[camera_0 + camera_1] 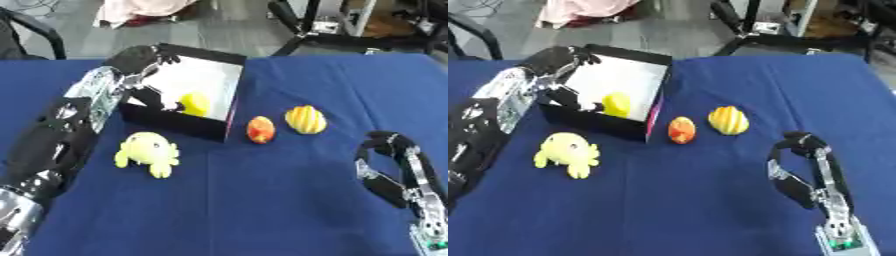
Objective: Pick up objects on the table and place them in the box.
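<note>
Blue cloth (262, 210) covers my table. Nearest, my right hand (391, 165) idles at the lower right, fingers curled on nothing. Beyond it lie a yellow plush toy (147, 152), an orange-red fruit (261, 129) and a striped yellow croissant (305, 119). Farther, my left hand (144, 62) reaches over the box (175, 122); its fingers are partly hidden, so I cannot tell their state. 1 yellow object (195, 104) sits inside.

My left arm (61, 145) is a thick black shell with silver metal sections — a bright ribbed one near the wrist, another at the lower edge. My left hand (140, 60) is black with silver flecks. My right hand (394, 165) shows black padded fingers on slim silver links — its base carries what may be a small green light.
</note>
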Available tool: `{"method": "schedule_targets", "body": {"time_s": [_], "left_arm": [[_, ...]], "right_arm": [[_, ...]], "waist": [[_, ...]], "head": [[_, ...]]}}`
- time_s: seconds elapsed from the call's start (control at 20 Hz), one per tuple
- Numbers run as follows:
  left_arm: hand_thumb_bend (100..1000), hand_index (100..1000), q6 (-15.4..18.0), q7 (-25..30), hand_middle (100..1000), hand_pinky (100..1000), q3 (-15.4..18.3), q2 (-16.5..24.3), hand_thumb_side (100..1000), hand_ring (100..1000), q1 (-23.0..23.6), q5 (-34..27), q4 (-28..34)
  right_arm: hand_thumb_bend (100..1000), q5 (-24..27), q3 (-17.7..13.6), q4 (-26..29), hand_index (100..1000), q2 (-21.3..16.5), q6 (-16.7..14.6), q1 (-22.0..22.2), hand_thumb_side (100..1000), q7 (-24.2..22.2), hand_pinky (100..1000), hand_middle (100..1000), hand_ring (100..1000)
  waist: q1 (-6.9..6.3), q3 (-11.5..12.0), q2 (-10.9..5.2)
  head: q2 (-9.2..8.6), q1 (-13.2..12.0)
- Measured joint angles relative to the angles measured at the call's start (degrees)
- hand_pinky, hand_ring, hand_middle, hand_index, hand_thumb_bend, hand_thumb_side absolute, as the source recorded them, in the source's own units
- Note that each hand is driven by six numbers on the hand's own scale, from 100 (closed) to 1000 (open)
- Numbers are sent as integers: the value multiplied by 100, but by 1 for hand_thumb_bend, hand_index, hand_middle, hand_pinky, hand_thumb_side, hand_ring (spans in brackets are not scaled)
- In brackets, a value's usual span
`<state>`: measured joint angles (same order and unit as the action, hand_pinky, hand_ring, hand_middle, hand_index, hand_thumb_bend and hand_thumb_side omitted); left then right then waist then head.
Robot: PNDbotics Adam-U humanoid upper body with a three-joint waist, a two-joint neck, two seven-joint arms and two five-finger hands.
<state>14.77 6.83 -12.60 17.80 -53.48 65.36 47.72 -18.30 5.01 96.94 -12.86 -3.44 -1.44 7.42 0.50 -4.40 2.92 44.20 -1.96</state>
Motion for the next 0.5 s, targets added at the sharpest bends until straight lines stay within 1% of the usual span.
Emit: {"method": "schedule_targets", "body": {"time_s": [0.05, 0.2, 0.4, 0.45, 0.5], "left_arm": [[876, 947, 15, -1, 843, 866, 2, 23, 720, 813, 0, 25, 4], [876, 962, 97, 73, 871, 885, 2, 171, 718, 833, 0, 14, 119], [849, 966, 342, 317, 890, 895, -55, 551, 698, 846, 2, -216, 543], [839, 964, 418, 394, 886, 893, -85, 654, 683, 842, 5, -291, 676], [791, 950, 497, 472, 862, 882, -121, 769, 633, 822, 14, -372, 818]], "right_arm": [[100, 0, 0, 0, 581, 0, 0, 1, 100, 0, 796, 736, 755], [100, 0, -3, 0, 581, 0, 0, 3, 100, 2, 797, 736, 755], [100, 0, -7, -1, 581, 0, 2, 26, 100, 7, 796, 736, 755], [100, 0, -9, -1, 581, 0, 1, 32, 100, 9, 797, 736, 755], [100, 0, -10, -1, 581, 0, -1, 34, 100, 12, 797, 736, 755]], "waist": [[0, 13, 0], [0, 54, 0], [0, 109, 0], [0, 125, 0], [0, 136, 0]], "head": [[0, 0], [0, 5], [0, 35], [0, 52], [0, 66]]}}
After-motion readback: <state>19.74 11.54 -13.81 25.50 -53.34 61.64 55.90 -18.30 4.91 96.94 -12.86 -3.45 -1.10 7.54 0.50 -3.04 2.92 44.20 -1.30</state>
